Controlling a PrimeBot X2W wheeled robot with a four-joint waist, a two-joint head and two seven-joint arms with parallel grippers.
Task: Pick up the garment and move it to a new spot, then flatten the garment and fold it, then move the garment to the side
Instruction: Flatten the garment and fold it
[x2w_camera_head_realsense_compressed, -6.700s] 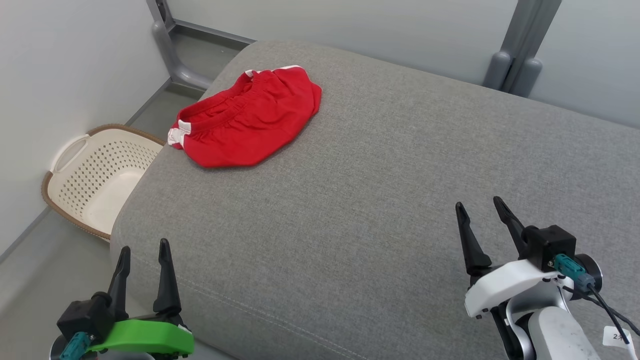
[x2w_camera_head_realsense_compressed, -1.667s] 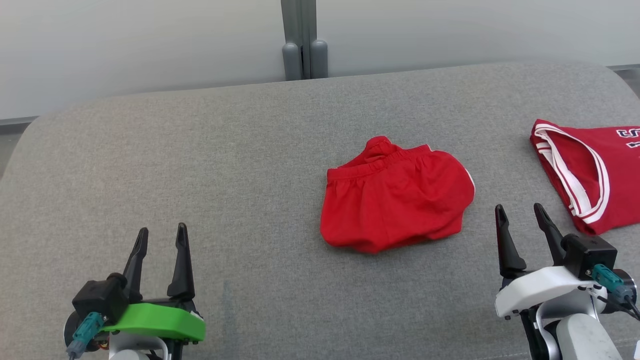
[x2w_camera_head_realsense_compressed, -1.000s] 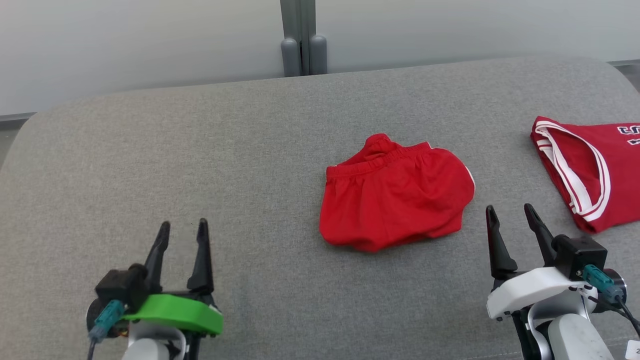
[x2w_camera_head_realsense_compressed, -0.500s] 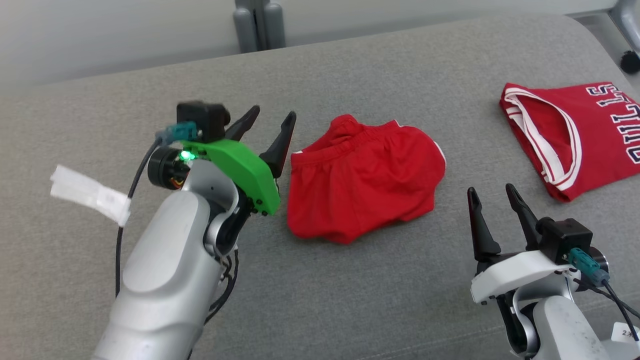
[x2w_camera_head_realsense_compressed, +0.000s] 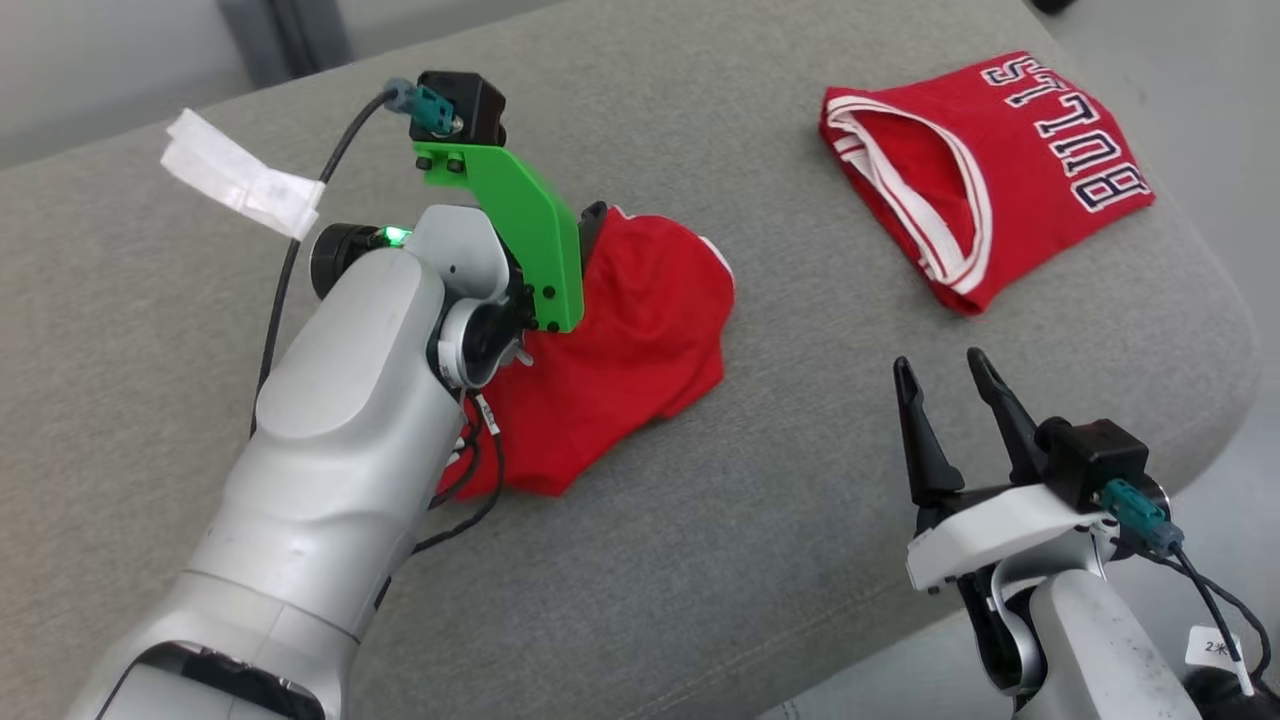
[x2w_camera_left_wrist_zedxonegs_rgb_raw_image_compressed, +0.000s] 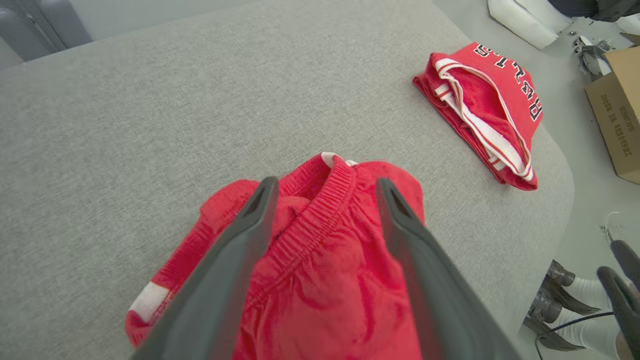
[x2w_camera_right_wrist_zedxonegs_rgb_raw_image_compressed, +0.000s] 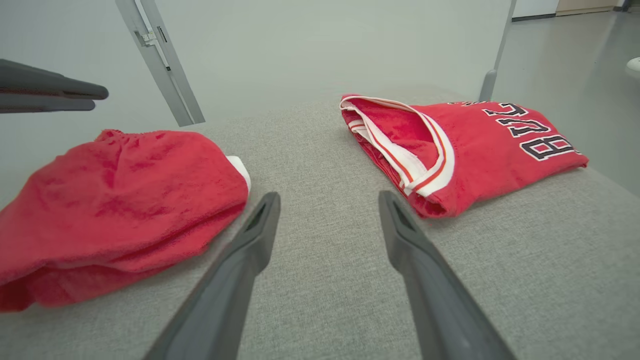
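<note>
**A:** Status check. Where's the garment vs. the claws?

**B:** Red shorts (x2w_camera_left_wrist_zedxonegs_rgb_raw_image_compressed: 320, 280) lie bunched on the grey cushion (x2w_camera_head_realsense_compressed: 800, 480), directly under the left claw (x2w_camera_left_wrist_zedxonegs_rgb_raw_image_compressed: 325, 184). Its 2 fingers (x2w_camera_left_wrist_zedxonegs_rgb_raw_image_compressed: 250, 220) straddle the elastic waistband, 1 on each side. Claw is spread wide and has nothing pinched. Contact w/ the cloth: can't tell from wrist view.

**A:** Right claw?

**B:** Right claw (x2w_camera_head_realsense_compressed: 938, 362) is also spread and empty, hovering over bare cushion. Shorts sit to its left, near but apart. Bulls jersey (x2w_camera_head_realsense_compressed: 1010, 170) is ahead and to its right, also apart.

**A:** Is the jersey part of this job?

**B:** Prob. not. It looks folded already and sits well beyond the left claw, near the cushion's far edge. Judging the shorts to be the target.

**A:** Progress?

**B:** Early, by my read. Of 3 stages (pick + relocate, flatten + fold, move aside), only the 1st shows as done. Shorts are crumpled w/ the waistband rucked, and they're not yet laid flat. Left claw is posed to grasp them again for flattening.

**A:** What's left?

**B:** The last 2 stages: close on the waistband again. Then spread flat, likely w/ both claws, fold, and shift to the side.

**A:** Risks?

**B:** Might pinch only 1 layer, so the cloth unrolls on lift. Also keep the drop spot clear of the jersey.
</note>
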